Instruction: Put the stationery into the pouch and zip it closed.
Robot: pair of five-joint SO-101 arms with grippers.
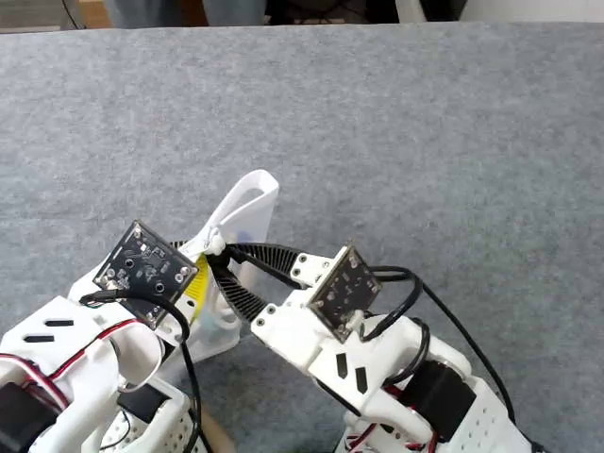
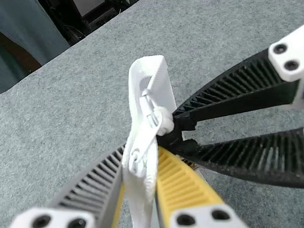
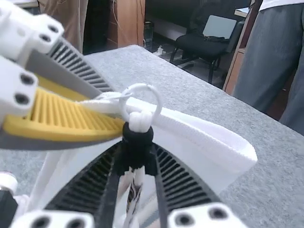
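Here, left jaws pressed on pouch [image 1: 247,219] edge — right jaws pinching white zipper pull [image 3: 139,121] at tips.

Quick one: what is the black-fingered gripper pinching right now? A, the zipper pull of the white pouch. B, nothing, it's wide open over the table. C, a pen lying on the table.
A: the right gripper, the black-fingered one, is closed on the zipper pull of the white pouch, which the left gripper clamps between its yellow and grey fingers.
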